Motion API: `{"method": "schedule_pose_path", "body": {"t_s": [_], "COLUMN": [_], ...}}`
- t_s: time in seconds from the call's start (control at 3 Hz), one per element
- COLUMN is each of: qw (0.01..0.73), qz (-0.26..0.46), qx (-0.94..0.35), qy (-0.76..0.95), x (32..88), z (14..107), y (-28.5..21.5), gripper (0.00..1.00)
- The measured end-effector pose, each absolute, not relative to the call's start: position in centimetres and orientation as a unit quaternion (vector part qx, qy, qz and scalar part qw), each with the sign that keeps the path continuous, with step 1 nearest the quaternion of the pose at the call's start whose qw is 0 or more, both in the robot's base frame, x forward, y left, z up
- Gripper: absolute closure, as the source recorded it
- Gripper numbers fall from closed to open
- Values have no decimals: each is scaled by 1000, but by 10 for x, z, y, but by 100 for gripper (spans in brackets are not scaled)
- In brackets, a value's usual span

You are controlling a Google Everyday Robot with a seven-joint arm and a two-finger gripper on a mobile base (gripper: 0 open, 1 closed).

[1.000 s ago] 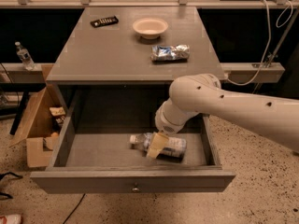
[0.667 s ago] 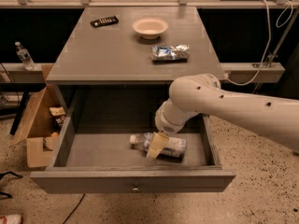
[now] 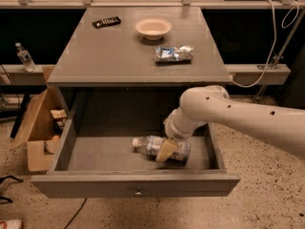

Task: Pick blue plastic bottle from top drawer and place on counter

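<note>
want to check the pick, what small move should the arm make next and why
Probably finish closing the pincer, then a short straight lift. The pincer is down in the drawer, right on the bottle, which lies on its side. It has no hold yet, so grip before rising slowly; the bottle must clear the drawer's walls before moving over to the counter.

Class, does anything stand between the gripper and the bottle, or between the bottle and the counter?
Nothing visible. The gripper is at the bottle in the open drawer; the counter holds a bowl and packet farther back.
</note>
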State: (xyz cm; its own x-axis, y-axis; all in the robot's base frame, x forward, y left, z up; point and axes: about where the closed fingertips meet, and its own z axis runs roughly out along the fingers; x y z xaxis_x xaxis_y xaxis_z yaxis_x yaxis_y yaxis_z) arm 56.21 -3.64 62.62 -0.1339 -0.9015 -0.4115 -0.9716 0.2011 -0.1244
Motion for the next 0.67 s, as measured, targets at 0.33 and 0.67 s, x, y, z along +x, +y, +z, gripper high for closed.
{"method": "schedule_pose_path", "body": {"t_s": [0.33,0.67], "qw": [209,218], "qz": [93,99], "qx": [-621,-619], "qy": [750,748], "x": [562,560], "z": [611,611], "y": [-49,-56], "gripper": [46,71]}}
